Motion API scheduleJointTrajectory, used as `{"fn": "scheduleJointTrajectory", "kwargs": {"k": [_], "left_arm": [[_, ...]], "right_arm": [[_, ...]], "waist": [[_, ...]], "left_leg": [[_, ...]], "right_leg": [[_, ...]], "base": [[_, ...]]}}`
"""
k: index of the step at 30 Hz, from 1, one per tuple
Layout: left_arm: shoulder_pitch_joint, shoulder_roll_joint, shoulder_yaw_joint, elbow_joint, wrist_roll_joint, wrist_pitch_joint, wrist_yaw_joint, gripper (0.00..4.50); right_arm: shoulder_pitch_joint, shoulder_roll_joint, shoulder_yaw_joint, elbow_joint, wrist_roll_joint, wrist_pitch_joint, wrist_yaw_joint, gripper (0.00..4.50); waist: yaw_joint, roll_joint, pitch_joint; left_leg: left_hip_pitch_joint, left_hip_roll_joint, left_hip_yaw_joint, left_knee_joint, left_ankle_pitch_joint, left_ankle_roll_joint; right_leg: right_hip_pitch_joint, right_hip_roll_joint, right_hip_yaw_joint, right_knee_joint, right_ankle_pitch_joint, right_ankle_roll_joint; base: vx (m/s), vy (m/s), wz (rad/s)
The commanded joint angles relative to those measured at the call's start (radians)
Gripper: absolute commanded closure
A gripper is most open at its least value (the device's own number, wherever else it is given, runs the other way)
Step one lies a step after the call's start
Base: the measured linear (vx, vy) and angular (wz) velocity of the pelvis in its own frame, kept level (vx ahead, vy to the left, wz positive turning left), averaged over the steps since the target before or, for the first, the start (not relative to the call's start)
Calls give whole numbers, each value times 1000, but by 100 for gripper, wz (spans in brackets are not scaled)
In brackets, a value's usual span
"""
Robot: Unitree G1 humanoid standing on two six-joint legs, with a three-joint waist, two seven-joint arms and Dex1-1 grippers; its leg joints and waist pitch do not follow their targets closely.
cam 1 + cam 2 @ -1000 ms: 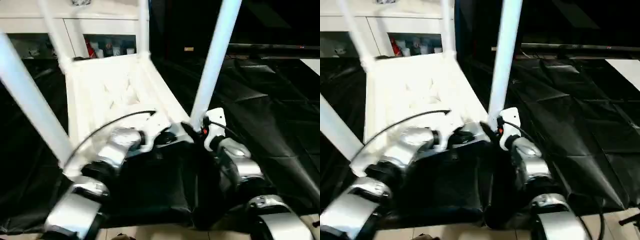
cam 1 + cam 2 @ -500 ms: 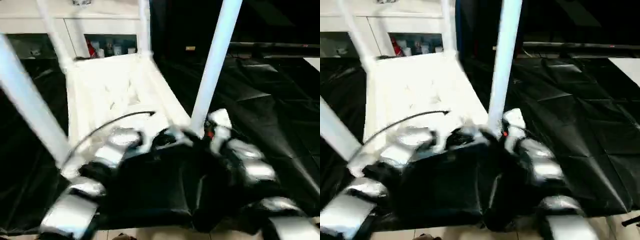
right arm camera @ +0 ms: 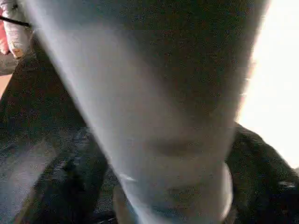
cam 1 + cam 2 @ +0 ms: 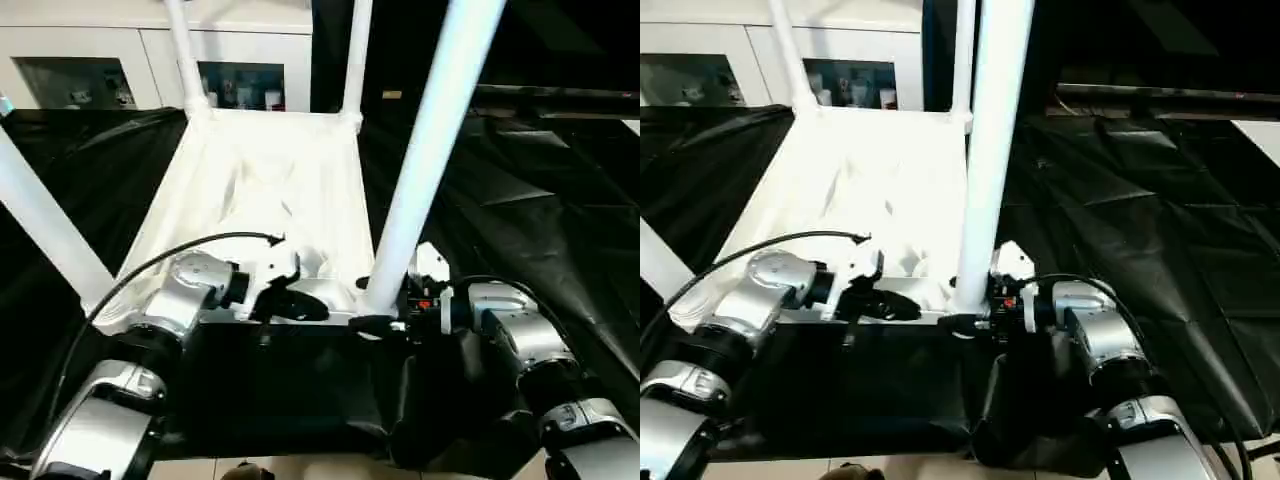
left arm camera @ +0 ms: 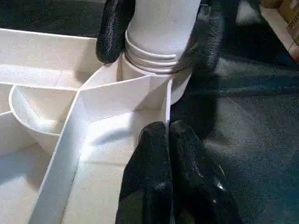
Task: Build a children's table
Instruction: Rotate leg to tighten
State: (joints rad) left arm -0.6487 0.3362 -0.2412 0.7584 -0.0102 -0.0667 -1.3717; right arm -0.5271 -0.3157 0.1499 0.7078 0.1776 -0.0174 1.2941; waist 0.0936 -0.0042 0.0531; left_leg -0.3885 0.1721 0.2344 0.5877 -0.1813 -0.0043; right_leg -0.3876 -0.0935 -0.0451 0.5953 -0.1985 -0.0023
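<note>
Children's table [image 4: 270, 190] is upside down on the black sheet [image 4: 540, 200], ribbed underside up. All four legs are in their corner sockets and stand upright. Landmark: the near-right leg [image 4: 425, 150], closest to the robot.

- Right gripper [image 5: 161, 32]: fingers [image 5: 112, 32] straddle that leg just above its threaded collar, one on each side, wrapped around it. The left wrist view shows them at the tube's flanks, so I read it as gripping the leg. Probably there to seat or twist it into the socket.
- Left gripper [image 5: 169, 154]: fingers closed on the tabletop's thin edge wall, pinching it between them. Tips grip the wall just beside that leg's socket [image 5: 154, 79]. Looks like bracing, to hold the top down so it doesn't turn or slide while the other arm works the leg.
- Collar rings are visible above the socket rim, so my guess is the leg isn't fully home. Can't confirm.
- The other three legs are well apart from both grippers: two at the far corners, one at the near-left corner.

White cabinets [image 4: 90, 60] stand behind the far end of the tabletop.

Risk: sideways load on the leg could tip the top off the sheet.
</note>
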Motion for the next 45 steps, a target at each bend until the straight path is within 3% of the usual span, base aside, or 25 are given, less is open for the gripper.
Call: {"fn": "scheduleJointTrajectory", "kwargs": {"k": [1, 8, 11, 13, 16, 20, 21, 22, 23, 24, 26, 30, 32, 36, 38, 39, 41, 42, 45], "left_arm": [[14, 4, -1, -6, -4, 10, 6, 450], [17, -31, 6, 2, 4, -5, 88, 450], [-2, -77, 10, 50, 46, -19, 239, 450], [-15, -115, 16, 73, 60, -7, 331, 450], [-33, -176, 20, 95, 72, 7, 435, 450], [-55, -272, 9, 125, 91, 27, 562, 450], [-59, -301, 5, 130, 94, 32, 585, 450], [-63, -328, -1, 134, 97, 34, 598, 450], [-67, -355, -8, 139, 101, 34, 607, 450], [-67, -355, -8, 139, 101, 34, 607, 450], [-71, -354, -12, 142, 104, 28, 599, 450], [-66, -324, -7, 139, 105, 18, 570, 450], [-63, -307, -3, 139, 104, 12, 552, 450], [-39, -210, 2, 106, 75, -8, 396, 450], [-33, -192, 0, 97, 68, -14, 360, 450], [-25, -152, -3, 84, 59, -14, 289, 450], [-16, -122, -6, 69, 50, -15, 225, 450], [-16, -120, -6, 68, 50, -15, 219, 450], [4, -64, -7, 30, 20, -1, 99, 450]], "right_arm": [[8, 7, 18, -24, 5, 14, 32, 143], [31, 39, -2, -22, -5, -10, -56, 174], [39, 69, -10, 28, -60, -26, -230, 176], [35, 98, -34, 68, -72, -15, -353, 176], [22, 147, -79, 117, -79, 1, -539, 177], [-13, 221, -139, 178, -74, 18, -789, 177], [-26, 242, -154, 195, -68, 21, -850, 177], [-37, 265, -151, 202, -72, 19, -873, 177], [-44, 288, -137, 201, -86, 3, -878, 177], [-44, 288, -137, 201, -86, 3, -878, 177], [-43, 293, -128, 185, -93, -35, -857, 121], [-42, 285, -136, 159, -61, -71, -781, 85], [-42, 273, -128, 151, -61, -84, -750, 85], [-19, 179, -69, 82, -39, -107, -476, 85], [-11, 157, -54, 63, -35, -106, -420, 85], [4, 116, -33, 31, -24, -91, -309, 85], [13, 87, -23, 10, -14, -79, -237, 85], [13, 85, -23, 9, -14, -78, -232, 85], [18, 36, -15, -18, 5, -51, -103, 85]], "waist": [[0, -12, -61], [-1, -10, -61], [-8, -12, -54], [-15, -14, -47], [-25, -15, -45], [-39, -16, -46], [-39, 10, -44], [-51, -4, -40], [-50, -8, -46], [-50, -8, -47], [-46, 0, -51], [-43, -4, -56], [-40, -8, -57], [-35, -11, -58], [-28, -8, -57], [-24, -11, -59], [-24, -5, -61], [-24, -11, -61], [-18, -12, -66]], "left_leg": [[35, 81, -39, -78, -206, 25], [35, 81, -40, -78, -204, 25], [40, 80, -43, -84, -270, -8], [45, 78, -53, -88, -349, -43], [46, 77, -60, -92, -387, -62], [51, 74, -64, -91, -429, -68], [55, 73, -66, -92, -445, -74], [58, 70, -66, -94, -490, -81], [53, 68, -69, -95, -483, -77], [52, 68, -68, -95, -473, -71], [51, 68, -65, -95, -440, -53], [40, 67, -56, -94, -343, -10], [40, 68, -54, -92, -316, 7], [34, 69, -52, -87, -285, 36], [34, 73, -49, -87, -270, 43], [32, 77, -48, -86, -241, 46], [33, 80, -44, -84, -209, 53], [32, 79, -44, -84, -201, 57], [30, 78, -39, -72, -131, 97]], "right_leg": [[23, -74, 38, -52, -130, -274], [21, -74, 38, -53, -141, -268], [14, -78, 42, -66, -235, -249], [12, -86, 44, -85, -398, -205], [4, -85, 46, -94, -472, -166], [-1, -83, 44, -102, -508, -146], [-7, -82, 47, -104, -502, -148], [-10, -75, 41, -111, -525, -141], [-1, -77, 40, -108, -519, -135], [0, -78, 42, -108, -508, -135], [1, -78, 45, -107, -449, -143], [15, -75, 44, -94, -292, -186], [17, -76, 44, -92, -281, -196], [24, -78, 42, -92, -291, -198], [23, -76, 41, -88, -286, -202], [29, -73, 37, -80, -252, -215], [24, -68, 36, -69, -173, -242], [27, -68, 35, -67, -160, -249], [28, -68, 33, -51, -52, -284]], "base": [[0, 0, 0], [0, 0, 0], [0, 0, 0], [0, 0, 0], [0, 0, 0], [0, 0, 0], [0, 0, 0], [0, 0, 0], [0, 0, 0], [0, 0, 0], [0, 0, 0], [0, 0, 0], [0, 0, 0], [0, 0, 0], [0, 0, 0], [0, 0, 0], [0, 0, 0], [0, 0, 0], [0, 0, 0]]}}
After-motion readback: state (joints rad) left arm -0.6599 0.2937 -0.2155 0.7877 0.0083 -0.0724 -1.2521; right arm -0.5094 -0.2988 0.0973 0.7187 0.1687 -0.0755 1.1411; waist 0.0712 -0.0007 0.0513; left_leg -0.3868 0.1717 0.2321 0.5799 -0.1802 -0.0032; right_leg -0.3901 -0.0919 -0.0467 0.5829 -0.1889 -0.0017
